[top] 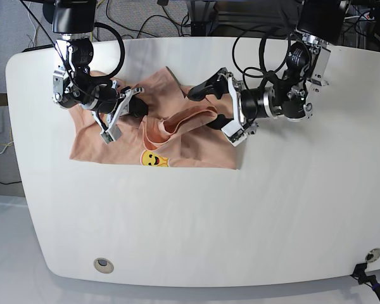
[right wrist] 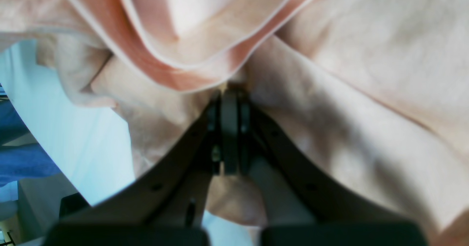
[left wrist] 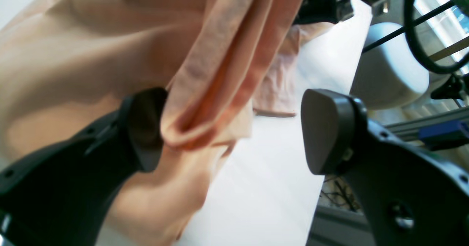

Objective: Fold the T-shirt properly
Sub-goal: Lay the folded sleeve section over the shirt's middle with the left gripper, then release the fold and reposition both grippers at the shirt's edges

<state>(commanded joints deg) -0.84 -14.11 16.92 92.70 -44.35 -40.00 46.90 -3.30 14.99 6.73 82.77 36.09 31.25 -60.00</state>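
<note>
1. T-shirt (top: 177,136) lies bunched on the table (top: 240,215), smiley up.
2. Right gripper (right wrist: 229,92) is clamped on cloth; left gripper (left wrist: 234,128) is spread wide beside a fold.
3. Left should be closed on that fold so both edges are lifted evenly.

In both wrist views the T-shirt (left wrist: 91,55) runs past the picture's edges, blurred, so its outline cannot be made out there. The right gripper (right wrist: 229,92) has its tips buried in cloth, hiding what lies between them. From the base view, part of the smiley (top: 153,159) lies under a fold.
</note>
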